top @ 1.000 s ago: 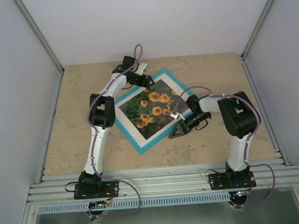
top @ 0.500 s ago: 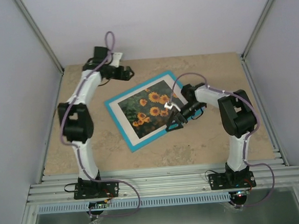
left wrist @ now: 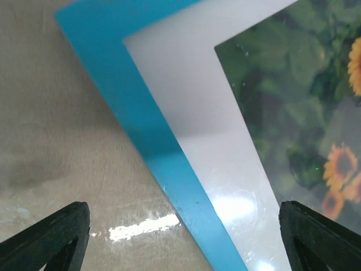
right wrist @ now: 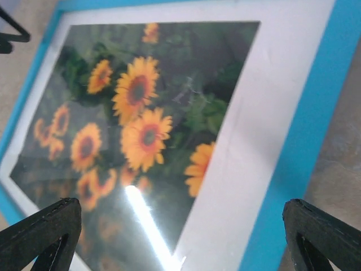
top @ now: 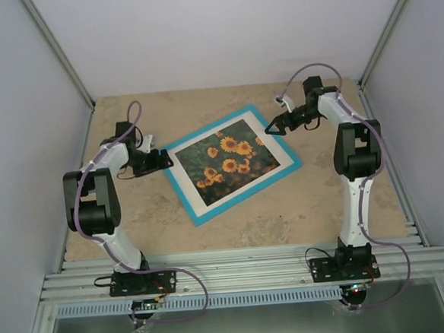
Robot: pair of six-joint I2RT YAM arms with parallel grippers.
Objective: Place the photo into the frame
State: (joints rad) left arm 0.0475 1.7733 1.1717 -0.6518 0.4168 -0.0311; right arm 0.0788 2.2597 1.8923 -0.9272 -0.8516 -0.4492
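Photo (top: 228, 160) in frame (top: 179, 186), flat. I've drawn left tool (top: 163, 161) and right tool (top: 275, 126) off it, both spread. Task looks done.

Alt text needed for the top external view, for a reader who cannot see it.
A turquoise-blue frame lies flat and skewed on a beige table, the sunflower photo showing inside it with a white margin. The left gripper is by its left corner and the right gripper beside its far right edge, both open and empty.
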